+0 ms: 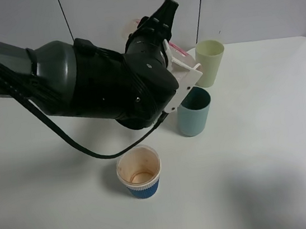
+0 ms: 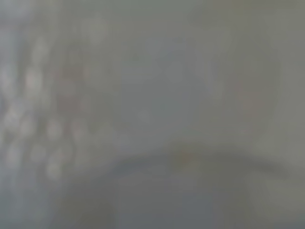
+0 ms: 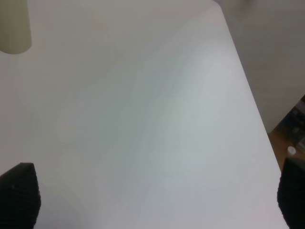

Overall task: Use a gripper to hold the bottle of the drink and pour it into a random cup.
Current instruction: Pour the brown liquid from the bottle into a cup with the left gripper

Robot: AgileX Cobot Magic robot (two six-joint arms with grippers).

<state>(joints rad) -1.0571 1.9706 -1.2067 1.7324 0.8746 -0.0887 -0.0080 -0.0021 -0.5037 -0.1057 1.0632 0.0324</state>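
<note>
Bottle [image 1: 177, 46] was almost wholly hidden behind the black arm [image 1: 98, 82] in the upper middle of the high view. Only red-edged slivers of it were seen, on both sides of the black jaws of the left end effector [image 1: 186, 77]. That end effector was partly closed, though a grip on the bottle could not be confirmed, the left wrist view being a grey blur. The jaws were held high up and to the left of the teal cup [image 1: 194, 110], right of centre on the table [image 1: 268, 133]. A pale yellow-green tumbler [image 1: 210, 62] was stood behind the cup, toward the upper right. A blue ribbed paper cup [image 1: 140, 172], stained brown inside, was placed at lower centre. The right end effector [image 3: 155, 195] was spread wide over the table, its dark fingertips [image 3: 19, 195] seen at the lower corners of its wrist view.
</note>
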